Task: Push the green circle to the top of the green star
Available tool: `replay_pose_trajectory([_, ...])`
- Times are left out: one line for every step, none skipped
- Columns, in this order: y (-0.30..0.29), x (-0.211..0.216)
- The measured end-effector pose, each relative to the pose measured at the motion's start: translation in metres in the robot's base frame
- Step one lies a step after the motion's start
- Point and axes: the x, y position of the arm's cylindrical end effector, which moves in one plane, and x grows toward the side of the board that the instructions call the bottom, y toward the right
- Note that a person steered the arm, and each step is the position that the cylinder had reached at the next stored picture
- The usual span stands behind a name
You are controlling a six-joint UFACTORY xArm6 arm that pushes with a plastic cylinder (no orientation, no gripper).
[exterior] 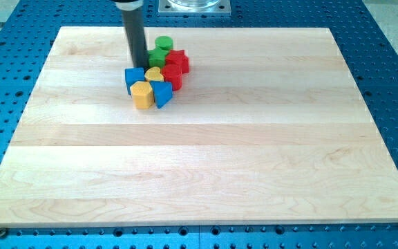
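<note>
So, biggest first: blue perforated table [392, 104] w/ a pale wooden board [206, 159] on it, taking up most of the view. Metal base plate [194, 5] at the far edge, centre.

My rod [135, 31] comes down from the far edge, left of centre, straight and dark. My tip [139, 66] sits at the far-left side of the block cluster, touching or nearly touching the blue block; can't tell which. No gripper on this rig, so nothing to report as apart or together: just the bare rod end.

All blocks are bunched tight in one cluster, far part of the board, left of centre.

Blue block [135, 78], cube-ish, on the cluster's left, just near of my tip. Second blue block [162, 93], wedge-like, on the near-right corner. Red block [177, 60] on the far right; another red block [172, 77] just near of it; shapes unclear. Yellow block [142, 94], hexagon-ish, at the near-left. Smaller yellow block [155, 72] in the middle, shape not clear.

Green circle [162, 44] is at the far end of the cluster, right of my rod. Green star [157, 57] sits just near of it, touching, partly hidden by the rod and neighbours.
</note>
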Motion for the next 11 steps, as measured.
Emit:
replay_pose_trajectory([0.029,-0.011])
replay_pose_trajectory([0.040,-0.029])
replay_pose_trajectory([0.011,-0.029])
replay_pose_trajectory([-0.027,-0.029])
replay_pose_trajectory([-0.016,-0.042])
replay_pose_trajectory([0.027,-0.067])
replay_pose_trajectory([0.033,-0.067])
replay_pose_trajectory([0.044,-0.067])
replay_pose_trajectory([0.040,-0.067])
replay_pose_trajectory([-0.015,-0.061])
replay_pose_trajectory([-0.052,-0.033])
